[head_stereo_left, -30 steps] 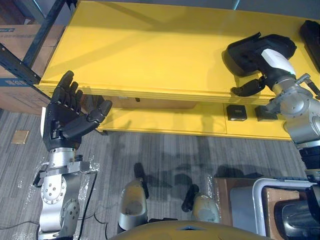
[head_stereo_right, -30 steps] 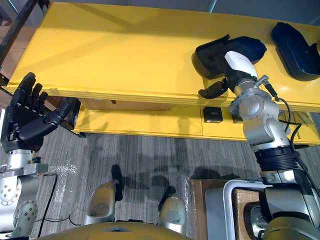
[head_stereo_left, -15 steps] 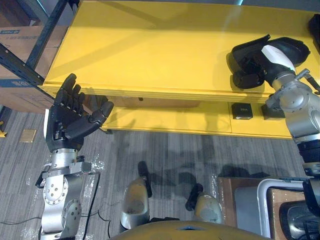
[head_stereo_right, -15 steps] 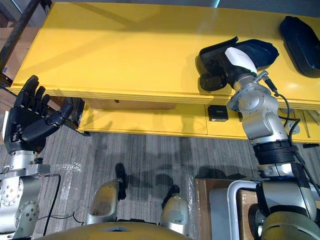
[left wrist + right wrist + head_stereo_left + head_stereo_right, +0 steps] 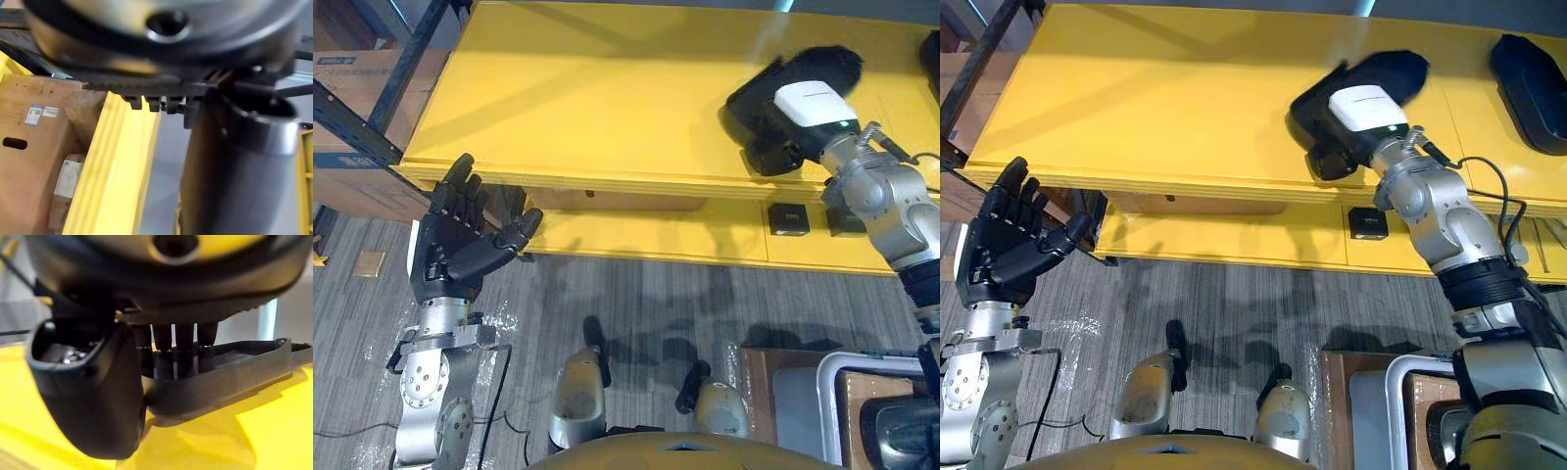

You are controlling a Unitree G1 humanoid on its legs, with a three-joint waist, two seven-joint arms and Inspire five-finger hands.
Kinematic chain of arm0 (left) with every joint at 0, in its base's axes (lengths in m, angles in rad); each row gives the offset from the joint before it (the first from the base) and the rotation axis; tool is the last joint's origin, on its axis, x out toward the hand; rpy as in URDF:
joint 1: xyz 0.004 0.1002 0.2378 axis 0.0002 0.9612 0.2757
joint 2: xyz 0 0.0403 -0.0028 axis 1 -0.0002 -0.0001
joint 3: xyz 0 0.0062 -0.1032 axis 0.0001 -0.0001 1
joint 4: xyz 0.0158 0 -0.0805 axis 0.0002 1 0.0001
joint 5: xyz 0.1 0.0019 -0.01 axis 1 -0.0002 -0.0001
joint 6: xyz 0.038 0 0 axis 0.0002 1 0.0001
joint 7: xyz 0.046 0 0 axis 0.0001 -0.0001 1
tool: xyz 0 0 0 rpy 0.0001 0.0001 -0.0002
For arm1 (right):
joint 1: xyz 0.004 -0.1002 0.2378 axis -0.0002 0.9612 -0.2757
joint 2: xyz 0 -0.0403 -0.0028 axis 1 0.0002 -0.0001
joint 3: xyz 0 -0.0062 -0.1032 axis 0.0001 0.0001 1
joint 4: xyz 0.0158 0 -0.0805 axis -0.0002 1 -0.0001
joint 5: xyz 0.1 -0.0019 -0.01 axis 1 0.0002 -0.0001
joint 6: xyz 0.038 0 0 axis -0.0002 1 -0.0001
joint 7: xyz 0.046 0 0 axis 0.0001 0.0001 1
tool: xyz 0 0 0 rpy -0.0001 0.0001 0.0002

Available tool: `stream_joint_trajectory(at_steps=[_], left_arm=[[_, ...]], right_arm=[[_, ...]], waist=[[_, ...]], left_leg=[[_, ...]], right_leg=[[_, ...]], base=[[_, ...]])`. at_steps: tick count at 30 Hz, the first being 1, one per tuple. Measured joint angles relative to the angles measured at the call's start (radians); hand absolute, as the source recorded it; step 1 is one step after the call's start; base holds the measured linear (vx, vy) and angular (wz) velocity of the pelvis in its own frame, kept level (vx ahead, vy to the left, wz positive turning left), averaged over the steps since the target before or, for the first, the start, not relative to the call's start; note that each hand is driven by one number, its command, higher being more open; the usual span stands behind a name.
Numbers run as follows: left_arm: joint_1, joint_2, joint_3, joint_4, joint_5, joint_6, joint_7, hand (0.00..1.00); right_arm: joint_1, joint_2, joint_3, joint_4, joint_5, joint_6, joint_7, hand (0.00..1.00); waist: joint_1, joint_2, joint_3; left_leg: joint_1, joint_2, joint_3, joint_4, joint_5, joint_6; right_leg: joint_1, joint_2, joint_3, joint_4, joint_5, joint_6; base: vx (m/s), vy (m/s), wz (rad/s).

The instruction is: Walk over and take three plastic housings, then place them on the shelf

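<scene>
A black plastic housing (image 5: 756,96) lies on the top of the yellow shelf (image 5: 587,88), toward its right end. My right hand (image 5: 809,104), with a white cover on its back, is shut on this housing. In the right wrist view its fingers (image 5: 176,355) reach into the housing (image 5: 244,374) and the thumb (image 5: 93,391) presses the outer wall. A second black housing (image 5: 1531,93) rests at the shelf's far right. My left hand (image 5: 460,240) hangs open and empty in front of the shelf's left end, below its front edge.
A dark metal upright (image 5: 362,122) and a cardboard box (image 5: 347,73) stand at the shelf's left end. Two small black boxes (image 5: 788,217) sit on the lower yellow shelf (image 5: 636,240). A grey bin (image 5: 862,401) is at the lower right on the carpet.
My right hand has closed on the housing and swung it leftward, its right end turning toward the shelf's back edge. The left hand has stayed open, almost still.
</scene>
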Motion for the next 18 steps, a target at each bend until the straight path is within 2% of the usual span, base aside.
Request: stream_joint_trajectory(at_steps=[5,6,10,13,18], left_arm=[[0.003,0.004,-0.003,0.001,-0.003,-0.003,-0.017,1.00],[0.003,0.004,-0.003,0.001,-0.003,-0.004,-0.018,1.00],[0.012,0.037,-0.004,0.030,-0.008,-0.007,-0.029,1.00],[0.024,0.055,-0.004,0.038,-0.008,-0.007,-0.032,1.00],[0.028,0.083,-0.004,0.038,-0.012,-0.008,-0.038,1.00]], right_arm=[[-0.039,-0.105,0.101,0.004,-0.093,-0.175,-0.148,0.00],[-0.039,-0.110,0.101,0.005,-0.095,-0.181,-0.154,0.00],[-0.075,-0.191,0.130,0.044,-0.105,-0.263,-0.215,0.00],[-0.076,-0.237,0.144,0.073,-0.091,-0.291,-0.220,0.00],[-0.075,-0.290,0.191,0.125,-0.048,-0.296,-0.217,0.00]], waist=[[0.025,0.000,0.000],[0.026,0.000,0.000],[0.030,0.000,0.000],[0.032,0.000,0.000],[0.041,0.000,0.000]], left_leg=[[0.000,-0.004,-0.014,-0.015,0.007,-0.008],[0.000,-0.005,-0.016,-0.017,0.008,-0.007],[0.002,-0.009,-0.027,-0.040,0.025,-0.007],[0.007,-0.013,-0.027,-0.051,0.032,-0.006],[0.010,-0.014,-0.027,-0.058,0.036,-0.006]], right_leg=[[0.004,-0.002,-0.016,0.007,-0.006,0.001],[0.004,-0.002,-0.017,0.008,-0.006,0.001],[0.005,-0.003,-0.030,0.011,-0.008,0.000],[0.005,-0.005,-0.030,0.012,-0.008,0.000],[0.005,-0.005,-0.030,0.013,-0.008,0.000]], base=[[-0.01,-0.023,0.09],[-0.01,-0.015,0.13],[-0.02,-0.014,0.08],[0.00,-0.005,0.01],[0.00,0.000,0.00]])
